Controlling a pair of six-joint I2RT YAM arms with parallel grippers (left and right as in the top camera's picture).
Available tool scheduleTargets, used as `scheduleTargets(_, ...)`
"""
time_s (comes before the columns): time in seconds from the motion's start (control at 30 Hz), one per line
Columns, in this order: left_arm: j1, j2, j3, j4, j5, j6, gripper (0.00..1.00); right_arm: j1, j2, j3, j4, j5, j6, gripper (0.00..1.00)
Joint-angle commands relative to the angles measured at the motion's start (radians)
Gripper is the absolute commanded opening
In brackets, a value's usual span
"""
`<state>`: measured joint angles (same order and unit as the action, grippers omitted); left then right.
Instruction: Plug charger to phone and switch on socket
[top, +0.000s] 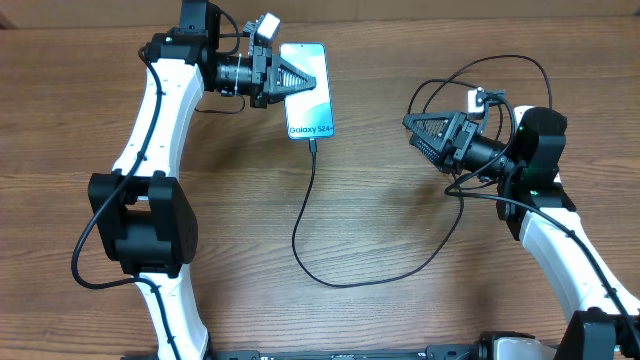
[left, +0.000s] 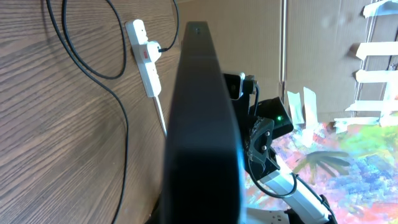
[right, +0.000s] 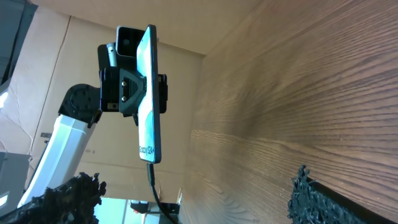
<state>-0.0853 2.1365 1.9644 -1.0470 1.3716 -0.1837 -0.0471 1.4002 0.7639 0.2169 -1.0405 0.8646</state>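
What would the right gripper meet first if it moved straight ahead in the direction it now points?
Most likely the phone, which the left gripper holds. It lies ahead of the right gripper, a little to one side of the line between its open jaws, so a near miss is possible; depth is unclear.

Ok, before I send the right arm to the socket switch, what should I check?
1. Left gripper shut on the phone: ok.
2. Charger connector seated in the phone's bottom end: ok, seen overhead and from the right wrist.
3. Right gripper open and empty: ok.
4. Charger plug in the socket: looks ok; a black lead enters it in the left wrist view.
5. Socket switch on or off: cannot tell, too small.
6. Socket visible overhead: not ok; only the left wrist view shows it.
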Motion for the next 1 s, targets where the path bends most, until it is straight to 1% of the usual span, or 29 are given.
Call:
scheduleTargets(0.0, -0.007, -0.014, 0.017, -0.001, 0.036, 0.013, 0.04, -0.003, 0.001, 0.008, 0.005, -0.008, -0.001, 1.0)
scheduleTargets(0.97, -0.008, -0.014, 0.017, -0.021, 0.043, 0.016, 0.04, -0.003, 0.001, 0.008, 0.005, -0.008, -0.001, 1.0)
